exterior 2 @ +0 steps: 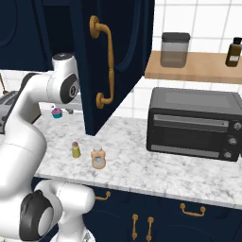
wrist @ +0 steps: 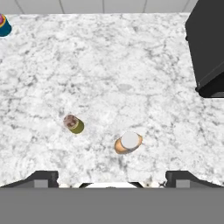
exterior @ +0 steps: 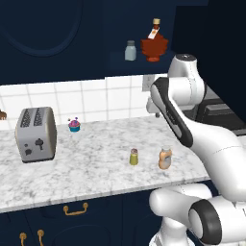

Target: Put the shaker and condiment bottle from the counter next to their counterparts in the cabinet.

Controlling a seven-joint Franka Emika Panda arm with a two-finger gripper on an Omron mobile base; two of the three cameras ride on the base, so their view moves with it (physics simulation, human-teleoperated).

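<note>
We note the yellow-green, grey-capped shaker [exterior: 133, 157] upright on the marble counter [exterior: 86, 168], just beside the peach-orange, pale-capped condiment bottle [exterior: 165, 159]. Our pincer [wrist: 112, 178] hangs wide above both.

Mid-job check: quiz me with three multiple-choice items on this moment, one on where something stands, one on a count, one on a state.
1. Where does the shaker stand?
A. on the counter, beside the condiment bottle
B. on the toaster
C. on the cabinet shelf

2. How many items stand on the cabinet shelf?
A. none
B. two
C. four

3. What state is the gripper in?
A. shut on the shaker
B. shut on the bottle
C. open, holding nothing

Answers:
1 A: both stand near the counter's front edge, apart.
2 B: a pale shaker and a dark red bottle.
3 C: in the hand view the fingertips are spread wide above the marble.
</note>
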